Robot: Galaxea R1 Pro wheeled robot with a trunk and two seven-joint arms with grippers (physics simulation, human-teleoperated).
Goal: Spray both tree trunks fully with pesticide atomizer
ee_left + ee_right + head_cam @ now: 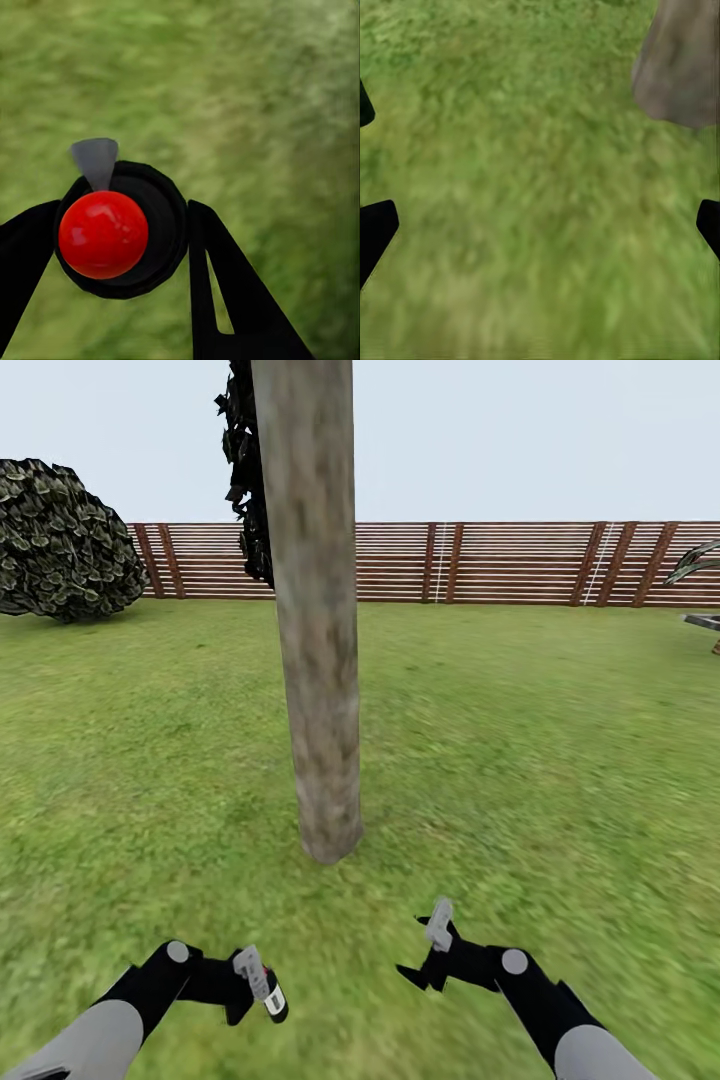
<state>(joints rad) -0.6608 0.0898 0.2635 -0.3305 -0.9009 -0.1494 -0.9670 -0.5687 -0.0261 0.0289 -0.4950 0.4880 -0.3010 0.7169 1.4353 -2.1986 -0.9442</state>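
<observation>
One pesticide atomizer [271, 994] clamped in the left gripper [252, 986], label unreadable; right gripper [428, 948] spread wide near the tree trunk [318, 660].

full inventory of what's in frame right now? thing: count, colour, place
tree trunk: 1, mottled grey-brown, centre, rising from the grass ahead of both arms
lawn: 1, green, across the whole ground
fence: 1, brown horizontal slats, along the far edge
shrub: 1, dark green, far left by the fence
columnar tree: 1, near-black, behind the trunk
pesticide atomizer: 1, black with red top, between the left gripper's fingers
left gripper: 1, black, low left, shut on the atomizer
right gripper: 1, black, low right, open, empty
</observation>
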